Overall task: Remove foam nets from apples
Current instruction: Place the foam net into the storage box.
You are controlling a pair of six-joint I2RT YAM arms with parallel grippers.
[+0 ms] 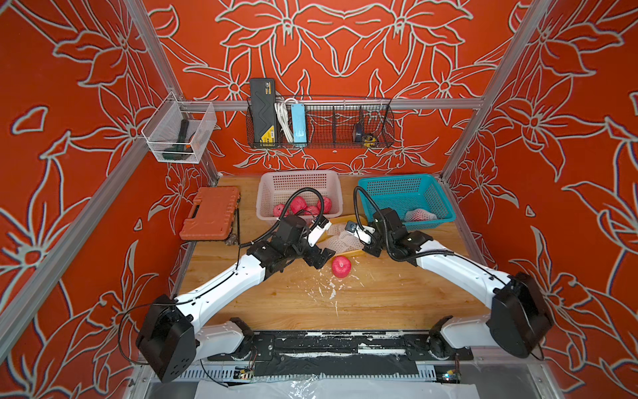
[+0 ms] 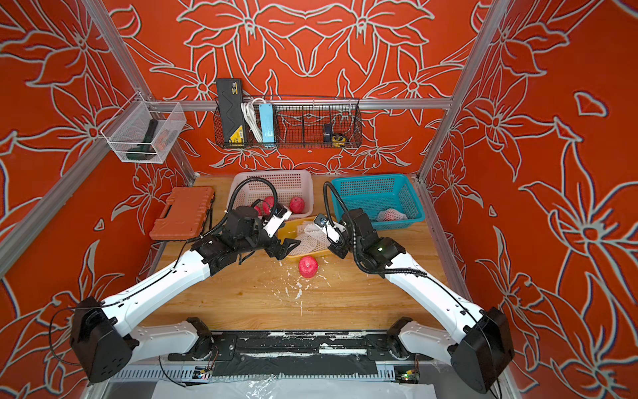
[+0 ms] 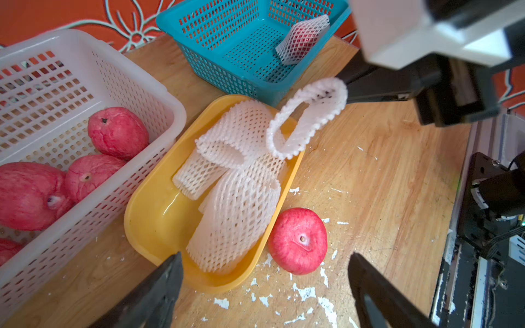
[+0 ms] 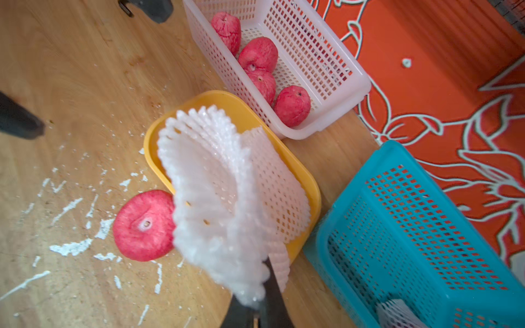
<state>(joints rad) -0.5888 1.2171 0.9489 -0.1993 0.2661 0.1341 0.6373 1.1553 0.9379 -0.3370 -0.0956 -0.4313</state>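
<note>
Left pincer [image 3: 264, 257] wide, empty, near bare apple [image 3: 298, 241] on counter [image 3: 383, 184]. Right pincer [image 3: 348, 92] clamped on foam net [image 3: 308, 119] above yellow tray [image 3: 153, 215].

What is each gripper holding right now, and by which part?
Right gripper is shut on a foam net, pinching the edge at one end. Left gripper is open, holding nothing.

A bare apple [image 3: 297, 241], pinkish-red, sits stem dimple up just beside the yellow tray [image 3: 159, 215]. Empty white foam nets [image 3: 235, 198] lie crumpled inside the tray. Another net [image 3: 308, 117] dangles above it, pinched by the right gripper [image 3: 347, 91]. Four apples [image 4: 292, 106] fill the white basket [image 3: 170, 108] alongside the tray, and one netted apple [image 3: 302, 39] lies in the teal basket [image 3: 227, 76] beyond it.
</note>
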